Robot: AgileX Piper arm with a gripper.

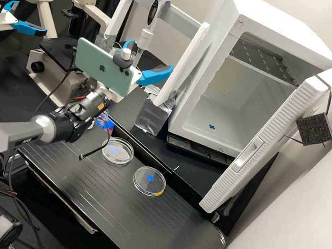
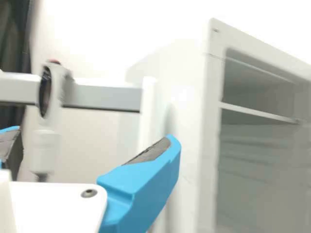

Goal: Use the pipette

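Hanging upright on the white-and-grey rack, the electronic pipette is beyond the gripper, whose jaws are spread wide and grasp nothing. Two petri dishes lie nearer, on the black platform.

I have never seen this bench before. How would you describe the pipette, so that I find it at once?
Start from the big white cabinet with its door open; beside it rises a white stand with a grey crossbar. The pipette is upright at that bar, between the posts. Unlike those plain posts, it has a red top and a dark oval display.
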